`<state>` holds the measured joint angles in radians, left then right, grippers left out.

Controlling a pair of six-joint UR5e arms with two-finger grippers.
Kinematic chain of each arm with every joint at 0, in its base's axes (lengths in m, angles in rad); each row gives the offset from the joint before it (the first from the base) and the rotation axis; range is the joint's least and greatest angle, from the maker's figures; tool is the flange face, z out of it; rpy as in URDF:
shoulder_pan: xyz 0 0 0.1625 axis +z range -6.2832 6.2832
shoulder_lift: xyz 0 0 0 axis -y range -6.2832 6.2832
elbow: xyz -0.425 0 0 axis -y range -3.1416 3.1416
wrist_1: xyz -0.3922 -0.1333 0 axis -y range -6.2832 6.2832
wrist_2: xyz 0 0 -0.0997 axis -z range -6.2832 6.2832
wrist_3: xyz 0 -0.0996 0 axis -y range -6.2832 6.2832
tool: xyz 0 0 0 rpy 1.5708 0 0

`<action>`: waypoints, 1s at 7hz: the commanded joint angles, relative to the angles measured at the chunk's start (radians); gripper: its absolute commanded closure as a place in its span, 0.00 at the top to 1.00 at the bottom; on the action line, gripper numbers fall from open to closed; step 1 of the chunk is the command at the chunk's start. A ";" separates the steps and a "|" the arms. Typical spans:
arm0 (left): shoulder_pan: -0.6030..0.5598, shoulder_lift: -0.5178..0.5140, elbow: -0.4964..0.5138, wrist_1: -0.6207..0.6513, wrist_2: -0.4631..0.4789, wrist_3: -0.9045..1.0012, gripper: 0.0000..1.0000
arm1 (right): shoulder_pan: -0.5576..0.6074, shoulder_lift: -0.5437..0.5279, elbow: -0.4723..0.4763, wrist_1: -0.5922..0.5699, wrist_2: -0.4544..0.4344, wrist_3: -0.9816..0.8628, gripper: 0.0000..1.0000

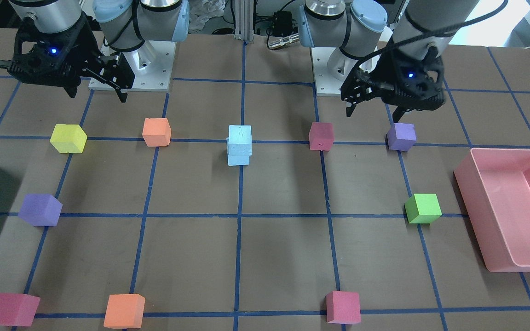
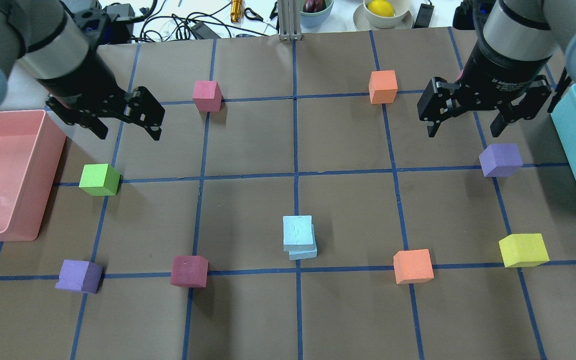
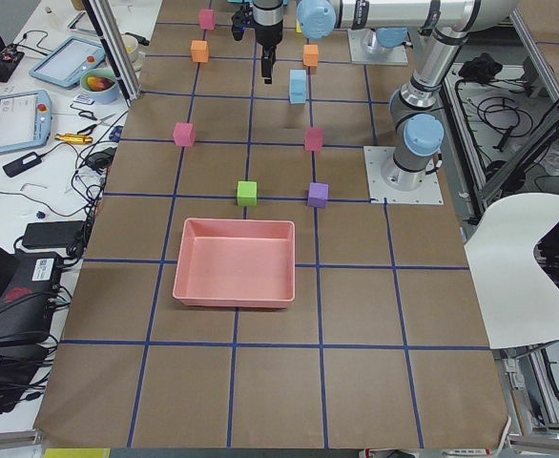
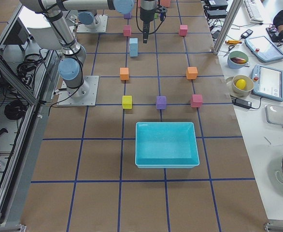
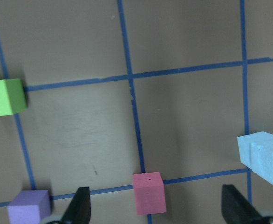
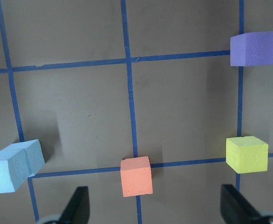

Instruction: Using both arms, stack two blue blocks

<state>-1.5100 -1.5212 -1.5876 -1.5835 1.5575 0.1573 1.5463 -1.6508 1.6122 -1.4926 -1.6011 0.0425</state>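
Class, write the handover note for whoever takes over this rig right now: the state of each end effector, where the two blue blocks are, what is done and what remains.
Left end effector: open, empty, held above the table, well away from the blocks.
Right end effector: open, empty, also held high and away from them.
Blocks: the upper blue block sits on the lower blue block near the table's middle, slightly offset; nothing touches them.
Done: the stack stands on its own.
Left: seemingly nothing; perhaps check that the offset stack holds.
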 commanded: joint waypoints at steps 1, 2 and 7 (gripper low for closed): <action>-0.013 -0.028 0.084 -0.009 0.047 -0.043 1.00 | 0.000 0.000 0.000 0.000 -0.006 -0.004 1.00; -0.051 -0.039 0.086 0.000 0.052 -0.048 1.00 | 0.000 0.000 0.000 0.000 -0.006 -0.006 1.00; -0.026 -0.037 0.074 0.034 0.038 -0.036 1.00 | 0.000 -0.001 0.000 0.000 0.048 -0.007 1.00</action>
<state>-1.5388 -1.5595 -1.5088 -1.5502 1.5959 0.1209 1.5462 -1.6520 1.6122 -1.4926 -1.5829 0.0348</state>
